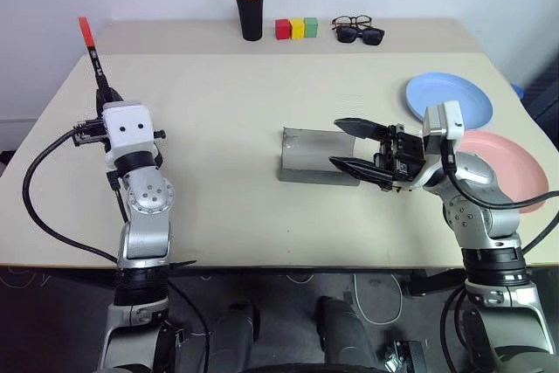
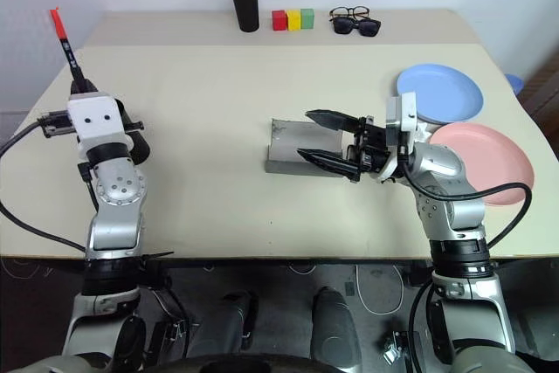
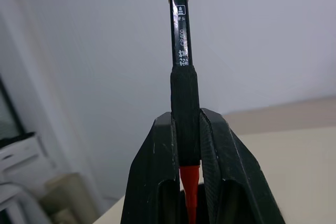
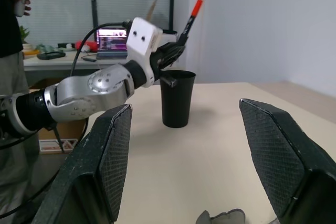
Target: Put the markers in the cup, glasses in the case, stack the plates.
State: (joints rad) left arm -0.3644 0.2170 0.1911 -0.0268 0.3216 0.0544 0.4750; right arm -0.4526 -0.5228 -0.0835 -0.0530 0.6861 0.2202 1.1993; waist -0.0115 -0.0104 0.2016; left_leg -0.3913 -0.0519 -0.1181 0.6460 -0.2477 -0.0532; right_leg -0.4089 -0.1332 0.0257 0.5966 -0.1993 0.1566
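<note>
My left gripper (image 1: 106, 93) is raised over the table's left side, shut on the dark body of a red-capped marker (image 1: 86, 32) that points up and away; its fingers (image 3: 157, 171) clamp the barrel. In the right wrist view a plain black tapering cup (image 4: 177, 100) stands on the table just beyond that gripper. My right gripper (image 1: 334, 141) hangs open and empty over the right end of the grey case (image 1: 301, 155) at mid-table. The clear glasses (image 1: 351, 21) lie at the far edge. The blue plate (image 1: 454, 93) and pink plate (image 1: 515, 168) lie side by side at the right.
At the back stand a black pen cup (image 1: 251, 15) full of red-orange pens and red (image 1: 282, 29), yellow (image 1: 297, 28) and green (image 1: 311, 27) blocks, with black sunglasses (image 1: 362, 36) beside the glasses. A person (image 4: 10, 24) stands beyond the table's left side.
</note>
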